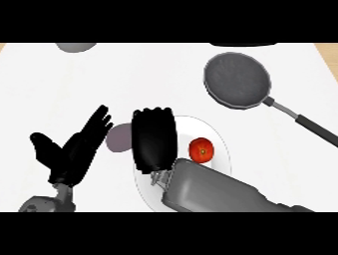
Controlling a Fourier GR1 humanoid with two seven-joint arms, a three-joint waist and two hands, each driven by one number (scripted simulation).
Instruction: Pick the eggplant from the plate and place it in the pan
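Holds right hand (154,142) over plate's (221,144) left rim, fingers curled, grasping the eggplant; half hides it. Could push it onto the counter (164,64), or bump the tomato (202,149), by moving carelessly. Rests left hand (72,149) open, leftward.

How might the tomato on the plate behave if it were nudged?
The tomato looks round, so it would probably roll; the rim of the plate may stop it. Its smooth skin could be slippery.
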